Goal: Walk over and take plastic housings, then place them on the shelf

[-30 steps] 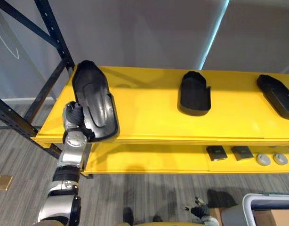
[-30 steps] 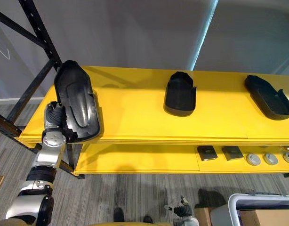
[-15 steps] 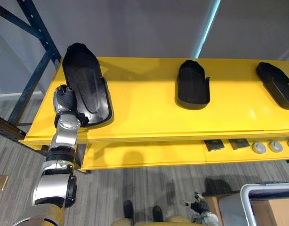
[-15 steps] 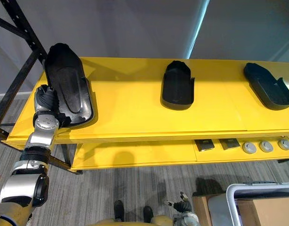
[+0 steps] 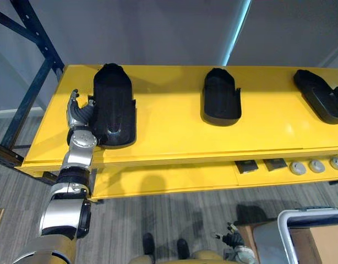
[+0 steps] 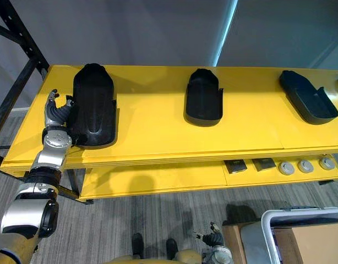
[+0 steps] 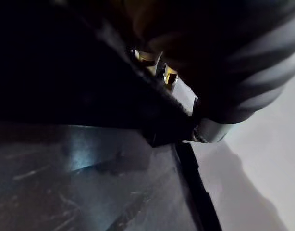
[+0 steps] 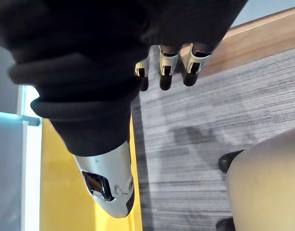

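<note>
Left hand (image 5: 76, 113): open, fingers (image 5: 74, 98) loose and raised, closed on nothing; it sits against the left edge of the plastic housing (image 5: 114, 104).
Plastic housing: lies flat on the left part of the yellow shelf (image 5: 169, 137), rounded end toward the wall.
Right hand (image 8: 166, 62): hangs low over the grey floor, fingers relaxed, empty.
Eye views: a middle housing (image 5: 220, 102) and a right-end housing (image 5: 320, 102) on the same shelf, well apart; small dark squares (image 5: 246, 165) and grey discs (image 5: 297, 168) on the lower level.
Left wrist view: dark, pressed close to the housing's black wall; metal fingertips show beside the housing's edge.
Right wrist view: fingertips over the floor, yellow shelf edge beside.
</note>
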You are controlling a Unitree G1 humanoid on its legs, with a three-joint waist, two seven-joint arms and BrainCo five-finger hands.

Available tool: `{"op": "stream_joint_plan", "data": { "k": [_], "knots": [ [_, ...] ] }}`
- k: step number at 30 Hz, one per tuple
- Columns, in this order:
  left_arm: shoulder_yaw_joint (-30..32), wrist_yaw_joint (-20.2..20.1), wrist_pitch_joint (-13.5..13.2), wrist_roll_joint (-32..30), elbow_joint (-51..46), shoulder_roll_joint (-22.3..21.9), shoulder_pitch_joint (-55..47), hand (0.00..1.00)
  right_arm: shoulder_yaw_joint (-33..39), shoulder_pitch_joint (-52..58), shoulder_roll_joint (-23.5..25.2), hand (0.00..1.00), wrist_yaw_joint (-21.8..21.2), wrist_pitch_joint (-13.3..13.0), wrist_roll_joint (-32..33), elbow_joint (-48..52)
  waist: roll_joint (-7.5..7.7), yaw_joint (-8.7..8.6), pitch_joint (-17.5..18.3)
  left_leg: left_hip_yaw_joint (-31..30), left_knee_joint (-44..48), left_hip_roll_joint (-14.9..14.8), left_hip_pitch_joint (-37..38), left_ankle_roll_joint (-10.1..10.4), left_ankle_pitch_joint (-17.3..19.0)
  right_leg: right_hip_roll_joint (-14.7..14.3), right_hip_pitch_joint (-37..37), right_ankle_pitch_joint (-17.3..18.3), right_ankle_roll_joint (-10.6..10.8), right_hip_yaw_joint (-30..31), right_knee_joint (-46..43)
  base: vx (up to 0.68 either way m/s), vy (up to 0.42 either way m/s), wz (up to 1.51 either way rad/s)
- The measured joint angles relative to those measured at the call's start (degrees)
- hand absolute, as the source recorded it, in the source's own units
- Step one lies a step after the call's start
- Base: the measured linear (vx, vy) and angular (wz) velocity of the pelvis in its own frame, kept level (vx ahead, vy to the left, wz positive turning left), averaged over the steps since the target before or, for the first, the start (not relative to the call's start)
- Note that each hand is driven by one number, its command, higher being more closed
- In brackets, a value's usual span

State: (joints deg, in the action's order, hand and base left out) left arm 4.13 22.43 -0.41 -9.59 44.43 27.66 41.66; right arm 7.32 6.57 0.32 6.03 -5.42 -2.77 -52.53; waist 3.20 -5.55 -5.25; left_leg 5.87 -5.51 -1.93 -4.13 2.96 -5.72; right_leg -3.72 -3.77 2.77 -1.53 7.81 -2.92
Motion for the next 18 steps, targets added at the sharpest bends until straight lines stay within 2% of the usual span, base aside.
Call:
{"op": "stream_joint_plan", "data": {
  "k": [5, 8, 10, 12, 13, 14, 15, 18],
  "knots": [
    [-1.04, 1.73, -0.14, -0.16, -10.07, 0.02, -0.03, 0.00, -0.70, 0.03, -0.18, 0.00, -0.02, -0.39, 0.01, -0.02, -0.02, 0.09, -0.01, -1.13, 0.00, 0.11, 0.02, -0.02, -0.03, 0.34, 0.56, 0.05, 0.06, -1.19, 0.28, 0.01, -0.003, 0.11],
    [-1.62, 3.13, -1.28, -0.37, -20.79, -0.58, -1.45, 0.00, -1.59, 0.01, -0.28, 0.00, -0.07, -0.43, 0.02, -0.02, -0.05, 0.49, -0.03, -1.51, 0.02, 0.15, -0.01, -0.07, -0.07, 0.40, 0.75, 0.09, 0.12, -1.53, 0.36, 0.02, -0.004, 0.07],
    [-1.40, 4.66, -2.62, -2.40, -32.72, -4.08, -6.52, 0.00, -1.64, 0.02, -0.31, 0.00, -0.04, -0.45, 0.44, -0.03, -0.23, 0.93, -0.14, -1.80, 0.03, 0.25, 0.02, -0.14, -0.11, 0.47, 1.48, 0.07, 0.10, -1.69, 0.65, 0.05, -0.006, 0.06],
    [-1.46, 5.26, -3.45, -3.74, -39.29, -7.69, -11.22, 0.00, -1.66, 0.02, -0.39, 0.00, -0.04, -0.45, 0.48, -0.07, -0.39, 1.18, -0.18, -2.11, 0.03, 0.30, 0.03, -0.19, -0.15, 0.49, 1.62, 0.07, 0.09, -1.94, 0.71, 0.03, -0.005, 0.09],
    [-1.45, 5.48, -4.30, -5.82, -43.73, -11.04, -16.47, 0.00, -1.66, 0.03, -0.44, 0.00, -0.02, -0.45, 0.48, -0.10, -0.56, 1.56, -0.28, -2.31, 0.03, 0.29, 0.02, -0.22, -0.17, 0.41, 1.69, 0.07, 0.09, -2.11, 0.70, 0.01, -0.004, 0.07],
    [-1.44, 5.53, -4.45, -6.41, -45.19, -12.12, -18.82, 0.00, -1.66, 0.04, -0.47, 0.00, -0.02, -0.46, 0.49, -0.10, -0.64, 1.63, -0.31, -2.43, 0.03, 0.28, 0.02, -0.25, -0.20, 0.38, 1.72, 0.07, 0.09, -2.19, 0.70, 0.00, -0.010, 0.08],
    [-1.47, 5.56, -4.49, -7.45, -48.16, -14.26, -24.14, 1.00, -1.65, 0.07, -0.52, 0.00, 0.01, -0.53, 0.49, -0.10, -0.77, 1.74, -0.30, -2.62, 0.03, 0.18, 0.05, -0.26, -0.20, 0.33, 1.81, 0.07, 0.09, -2.35, 0.70, 0.00, -0.010, 0.06],
    [-2.75, 5.39, -4.51, -10.52, -51.92, -18.62, -35.34, 1.00, -1.61, 0.53, -0.63, 0.00, 0.18, -0.71, 0.49, -0.09, -0.84, 3.10, -0.35, -2.78, 0.02, -0.03, 0.76, -0.25, -0.18, 0.18, 2.66, 0.07, 0.08, -2.43, 0.75, 0.00, -0.008, 0.03]
  ]
}}
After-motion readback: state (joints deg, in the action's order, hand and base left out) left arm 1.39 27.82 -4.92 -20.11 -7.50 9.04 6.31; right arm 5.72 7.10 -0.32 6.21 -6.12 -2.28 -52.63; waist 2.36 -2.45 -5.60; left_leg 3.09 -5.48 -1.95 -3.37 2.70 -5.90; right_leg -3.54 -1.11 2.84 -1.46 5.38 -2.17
